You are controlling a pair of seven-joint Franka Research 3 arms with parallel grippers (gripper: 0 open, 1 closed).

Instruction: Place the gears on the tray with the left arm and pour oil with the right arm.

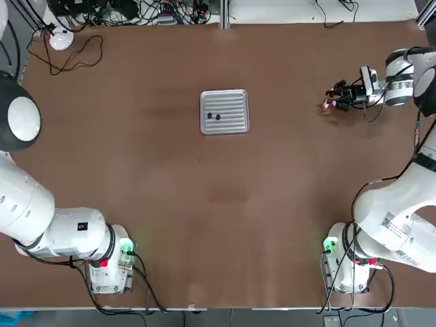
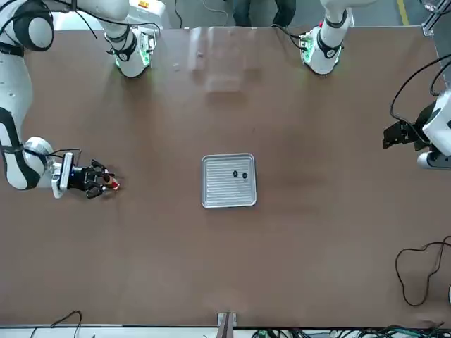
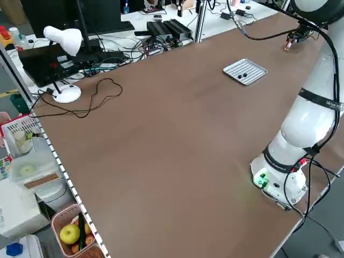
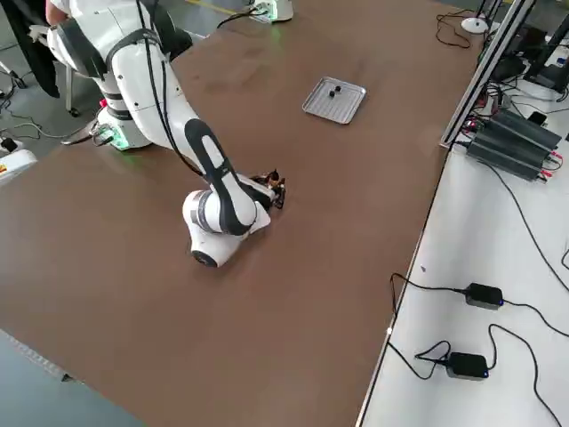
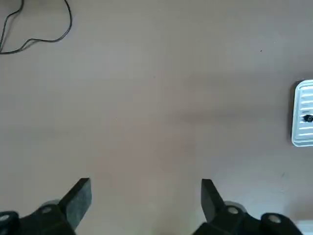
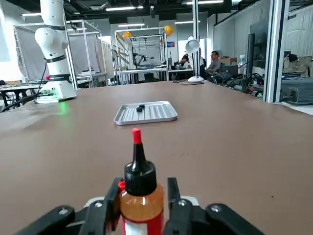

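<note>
On the bench, the tray held both gears. The right gripper clasped the oil well aside; carry it upright, tilting only above the gears. The left gripper hung wide, empty.

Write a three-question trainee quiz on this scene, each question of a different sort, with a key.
1. True or false: both gears lie on the tray.
2. The right gripper is: A) empty, B) around the oil bottle, C) above the tray.
3. Fill in: the left gripper has its jaws ____.

Key: 1 true; 2 B; 3 open.
</note>
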